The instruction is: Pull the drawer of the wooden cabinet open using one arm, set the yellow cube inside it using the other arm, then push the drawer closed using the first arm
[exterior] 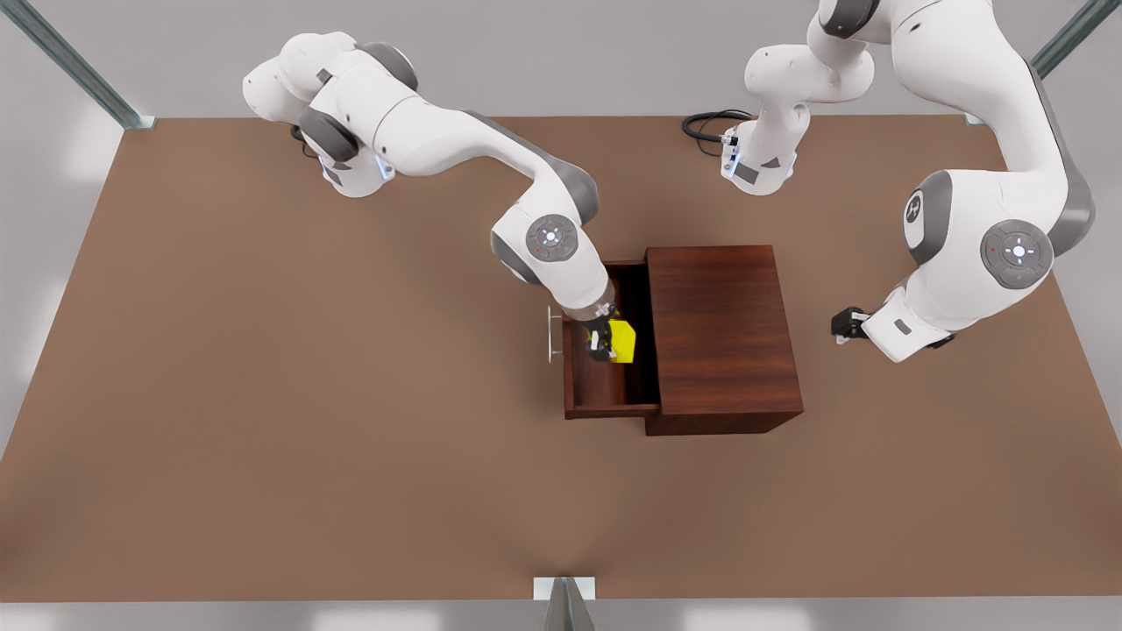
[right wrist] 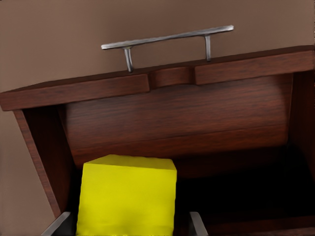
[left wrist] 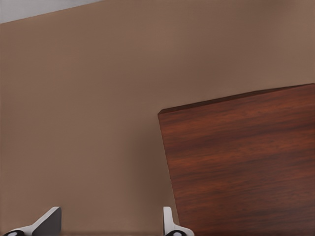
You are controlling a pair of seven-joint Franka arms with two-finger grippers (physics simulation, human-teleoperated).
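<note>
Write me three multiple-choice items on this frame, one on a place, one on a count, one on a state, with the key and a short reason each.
1. Where is the yellow cube?
A. On the cabinet's flat top
B. Over the open drawer, between the fingers of the right end effector
C. On the table beside the waiting arm

2. How many silver bar handles does the drawer front carry?
A. One
B. Two
C. Three

3. What is the state of the drawer?
A. Shut flush
B. Lifted out onto the table
C. Pulled open from the wooden cabinet

Key: 1 B, the right wrist view shows the cube between the fingers of the right end effector with the drawer's inside behind it. 2 A, a single handle sits on the front panel. 3 C, the front view shows the tray sticking out with its floor exposed. The left end effector waits open beside the cabinet.
</note>
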